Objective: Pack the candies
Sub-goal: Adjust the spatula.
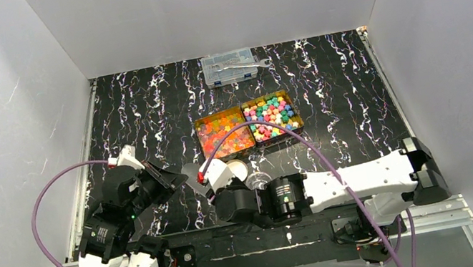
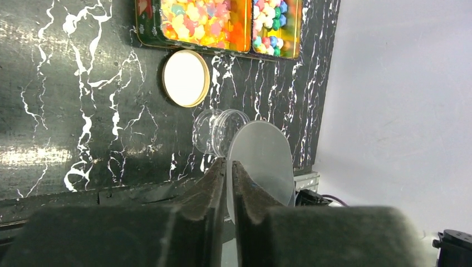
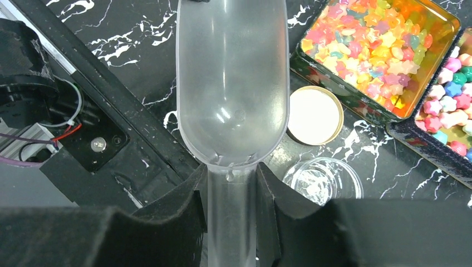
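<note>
Both my arms are up well above the near edge of the desk [image 1: 142, 106], and they meet on the same clear plastic scoop [image 3: 232, 83]. My right gripper [image 3: 231, 167] has the scoop's handle clamped between its two fingers, with the bowl sticking out ahead of it. The bowl's got nothing in it. My left gripper [image 2: 229, 164] comes in from the left side. Its fingers are nearly pressed together with just a sliver of gap, and as far as I can see from the left wrist view, the rim of the scoop bowl sits in that gap, so it's pinching the rim.

The candies are all out in the middle of the desk, in two open tins sitting right beside each other. The glossy candies [image 1: 224, 132], red, orange and yellow, fill the left tin [image 3: 339, 89]. The pastel candies [image 1: 272, 114], pink, green, blue, yellow and white, fill the right tin [image 3: 428, 156].

Between the tins and the near edge there's a round white lid [image 3: 314, 115] with a gold rim lying flat, just beside the left tin. A little clear round jar [image 3: 323, 181] stands open next to it, a bit closer to me.

Over by the far edge sits a clear compartment box [image 1: 230, 68] with a wrench [image 1: 247, 65] lying on top.
</note>
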